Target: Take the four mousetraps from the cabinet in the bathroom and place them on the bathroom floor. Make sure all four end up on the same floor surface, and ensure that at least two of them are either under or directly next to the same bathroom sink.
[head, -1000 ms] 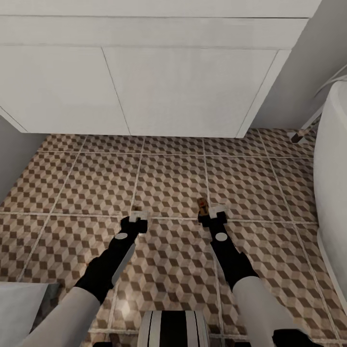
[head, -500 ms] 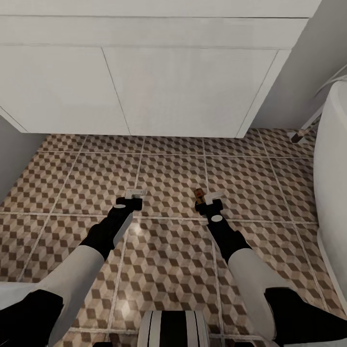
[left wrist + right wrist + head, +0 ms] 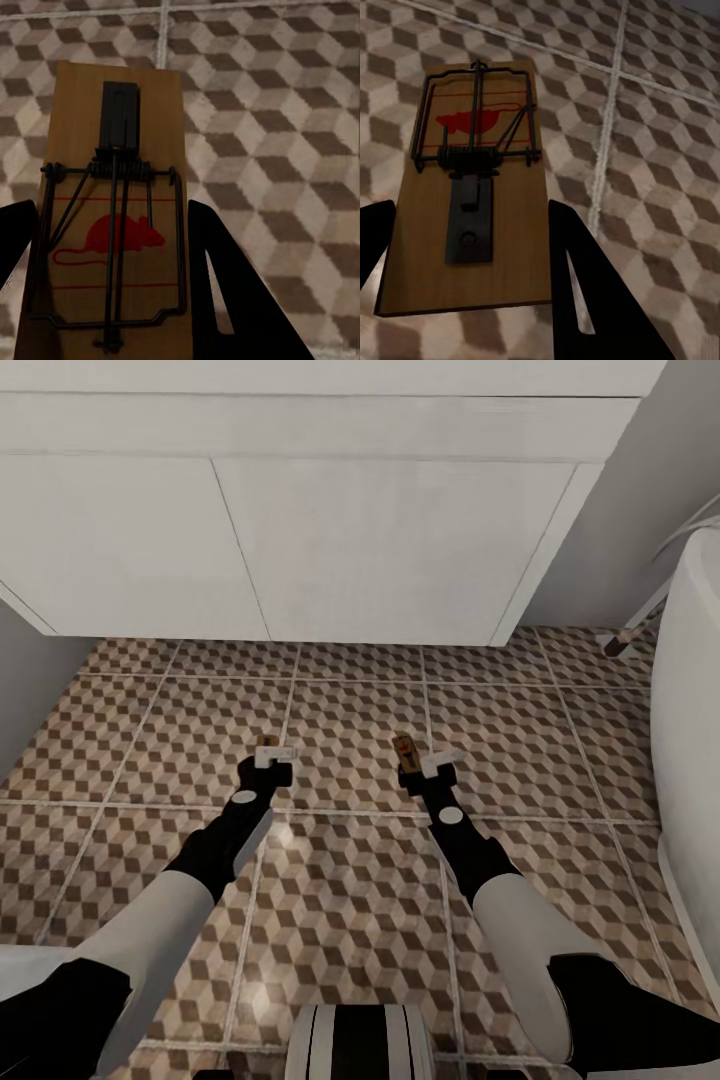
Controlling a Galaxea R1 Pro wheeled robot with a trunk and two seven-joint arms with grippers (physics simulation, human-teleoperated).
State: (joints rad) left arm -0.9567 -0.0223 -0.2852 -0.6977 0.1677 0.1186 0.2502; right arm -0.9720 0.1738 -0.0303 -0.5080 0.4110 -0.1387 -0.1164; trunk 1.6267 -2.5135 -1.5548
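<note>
Each gripper holds one mousetrap over the cube-patterned bathroom floor (image 3: 350, 920), in front of the white vanity (image 3: 380, 540) that carries the sink. My left gripper (image 3: 268, 757) is shut on a tan mousetrap (image 3: 112, 225) with a red mouse mark; from the head camera just a brown sliver of that mousetrap (image 3: 267, 741) peeks past the fingers. My right gripper (image 3: 425, 765) is shut on a second mousetrap (image 3: 404, 750), whose board and dark spring of the mousetrap (image 3: 472, 210) lie between the black fingers (image 3: 585, 285). The cabinet is in view.
A white bathtub (image 3: 690, 700) curves along the right edge, with a small dark foot (image 3: 617, 645) near the wall. A grey wall (image 3: 25, 690) closes the left side. The vanity hangs above the tiles, and the floor runs back under it.
Both arms have stretched forward toward the vanity, carrying their mousetraps with them. Both grippers stay shut.
</note>
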